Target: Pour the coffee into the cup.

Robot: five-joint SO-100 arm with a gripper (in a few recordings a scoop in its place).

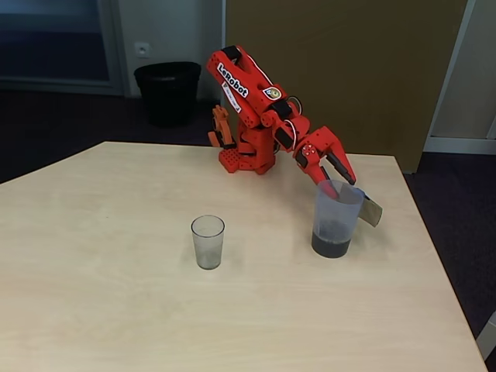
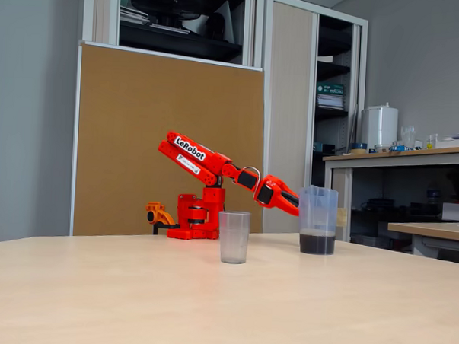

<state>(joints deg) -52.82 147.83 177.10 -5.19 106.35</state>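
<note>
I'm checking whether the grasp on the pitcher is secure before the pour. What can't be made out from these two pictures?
- Gripper: in both fixed views the pitcher wall covers the tips of the jaws, so their closure on the rim cannot be told.
- Cup: tinted wall; whether it holds anything cannot be told.
- Coffee: exact level blurred.
</note>
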